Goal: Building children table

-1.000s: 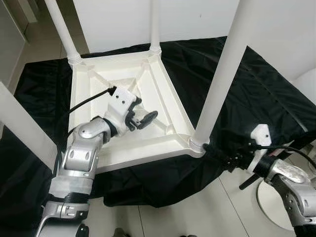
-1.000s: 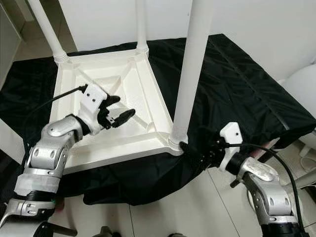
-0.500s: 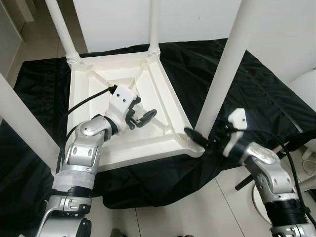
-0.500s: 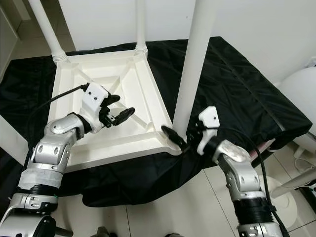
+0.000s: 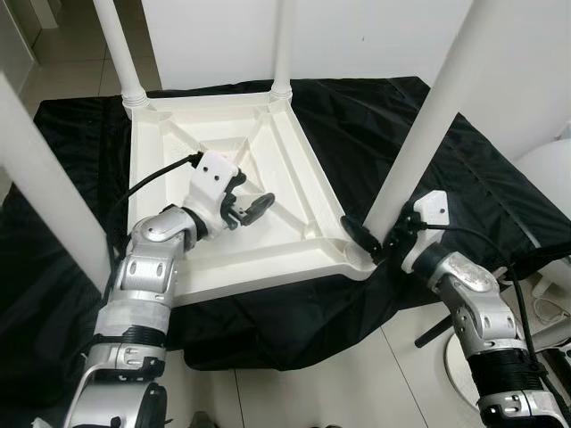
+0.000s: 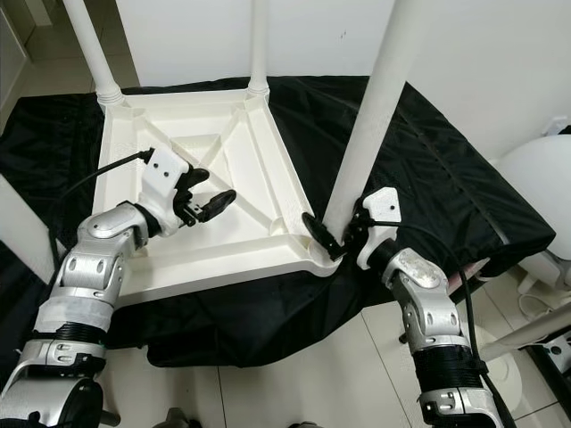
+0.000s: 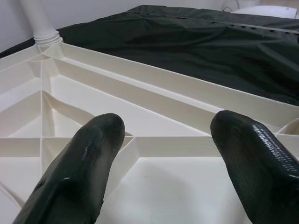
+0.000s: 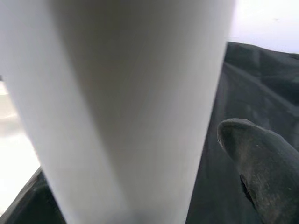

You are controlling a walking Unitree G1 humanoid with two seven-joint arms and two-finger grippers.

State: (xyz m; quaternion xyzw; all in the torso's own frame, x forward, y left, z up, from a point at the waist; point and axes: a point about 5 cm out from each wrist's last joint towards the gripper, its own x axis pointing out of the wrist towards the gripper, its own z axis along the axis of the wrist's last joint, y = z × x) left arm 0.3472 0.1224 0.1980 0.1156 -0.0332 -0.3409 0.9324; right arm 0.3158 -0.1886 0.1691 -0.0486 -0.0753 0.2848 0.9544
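Note:
A white children's table (image 5: 268, 260) lies upside down on a black cloth (image 5: 446, 169), its legs pointing up. My left gripper (image 5: 248, 196) hovers open just over the ribbed underside (image 7: 154, 116), holding nothing; both black fingers (image 7: 84, 158) show in the left wrist view. My right gripper (image 5: 379, 234) is at the foot of the near right leg (image 5: 428, 116), open, with one finger (image 5: 357, 234) on the table side of the leg. In the right wrist view the leg (image 8: 131, 102) stands close up, with a fingertip (image 8: 261, 163) beside it.
Two far legs (image 5: 120, 45) (image 5: 284, 40) rise by the white wall. The near left leg (image 5: 45, 178) crosses the left of the view. The cloth hangs over onto the tiled floor (image 5: 357, 383). A white round object (image 5: 549, 174) sits at the right edge.
My right arm has swung in from the right to the foot of the near right leg and now straddles it. The left gripper has hardly moved. The camera has shifted a little.

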